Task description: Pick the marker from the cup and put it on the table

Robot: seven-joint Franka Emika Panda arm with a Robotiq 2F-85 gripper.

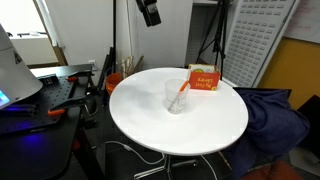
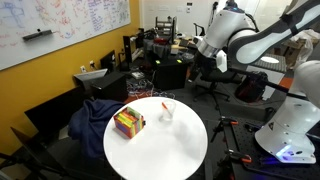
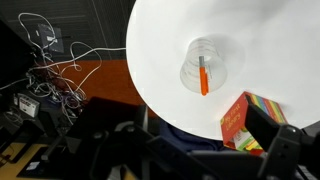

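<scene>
The clear cup (image 1: 174, 98) stands upright near the middle of the round white table (image 1: 140, 115). The orange-red marker (image 1: 182, 92) leans inside it, its top sticking above the rim. Cup (image 2: 167, 111), marker (image 2: 166, 104) and table (image 2: 165, 155) show in both exterior views. In the wrist view the cup (image 3: 192, 60) and marker (image 3: 203, 77) are seen from above on the table (image 3: 250, 40). My gripper (image 1: 150, 12) hangs high above the table's far edge, well clear of the cup. Its dark fingers (image 3: 200, 150) are spread apart and empty.
An orange-red box (image 1: 203, 80) with colourful stripes stands on the table close to the cup; it also shows in the wrist view (image 3: 248, 118). A dark blue cloth on a chair (image 1: 275, 115) sits beside the table. A cluttered dark desk (image 1: 45, 95) and cables (image 3: 50, 60) lie nearby.
</scene>
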